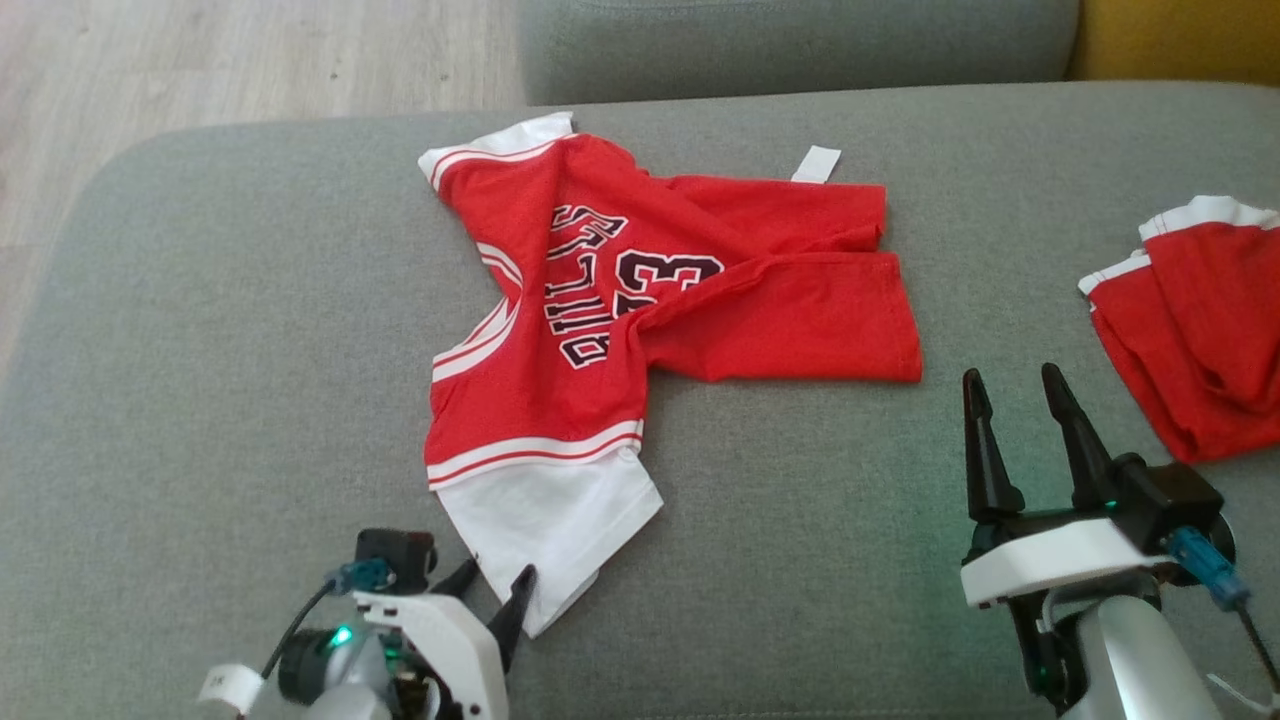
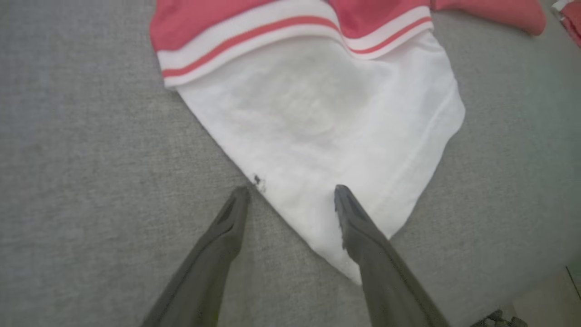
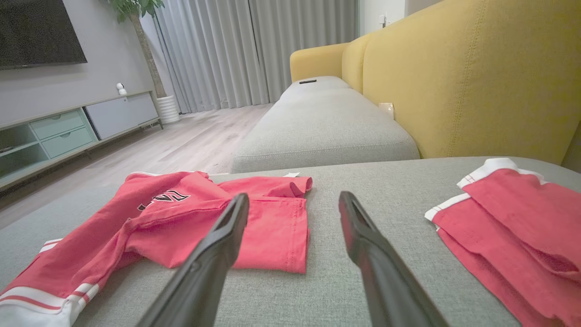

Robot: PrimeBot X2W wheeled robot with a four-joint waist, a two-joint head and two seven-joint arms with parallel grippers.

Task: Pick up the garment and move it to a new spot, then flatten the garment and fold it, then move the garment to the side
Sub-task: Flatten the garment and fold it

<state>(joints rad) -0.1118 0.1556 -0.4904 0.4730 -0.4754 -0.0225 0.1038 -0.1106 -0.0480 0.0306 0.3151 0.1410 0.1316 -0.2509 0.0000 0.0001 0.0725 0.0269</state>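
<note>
Garment (image 1: 620,300), a red jersey, lies crumpled mid-cushion on the grey sofa (image 1: 200,350), with its white sleeve (image 2: 327,127) toward the robot. You have the left gripper (image 1: 497,575) spread wide at that sleeve's corner, one finger over the cloth and one beside it. Your right gripper (image 1: 1010,375) gapes empty between the jersey and another red piece (image 1: 1190,330).

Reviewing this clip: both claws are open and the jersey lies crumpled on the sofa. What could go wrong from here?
1. The left claw straddles only the edge of the white sleeve near its tip; a pinch there might slip, or lift the jersey bunched.
2. The right claw hovers near a second red garment, so a reach could snag the wrong piece.
</note>
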